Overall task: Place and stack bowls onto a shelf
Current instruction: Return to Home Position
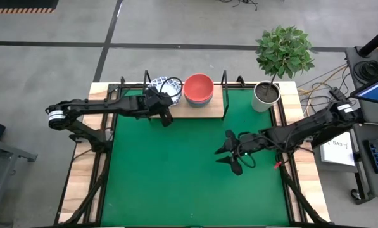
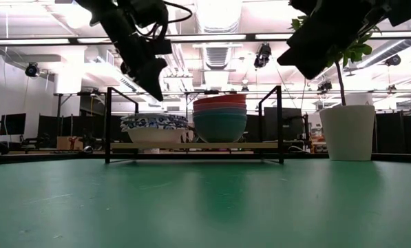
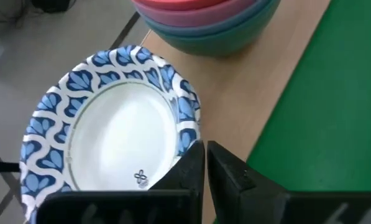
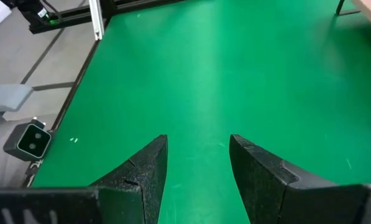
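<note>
Left gripper (image 1: 166,118): I've got it hanging just in front of the shelf's left end, right beside the patterned stack. Its fingers (image 3: 191,165) are squeezed nearly together with only a slit between them, and there's nothing in them.
Right gripper (image 1: 225,155): out over the right-middle of the green mat (image 1: 176,183), well apart from the shelf. It's partly open and empty, and my wrist feed shows just mat between the tips.
Shelf (image 1: 215,109): sits along the far edge of the mat, a wood board on a black wire frame.
Patterned bowls (image 1: 164,87): stacked at the shelf's left end, blue-and-white rim on top. I can't count the stack from my feeds.
Coloured bowls (image 1: 198,88): 1 stack just beside the patterned one, about mid-shelf. I count 4, with red on top, then pink, grey-blue, and green at the bottom.
Plant pot (image 1: 265,95): white, standing off the shelf's right end by the mat's corner.
</note>
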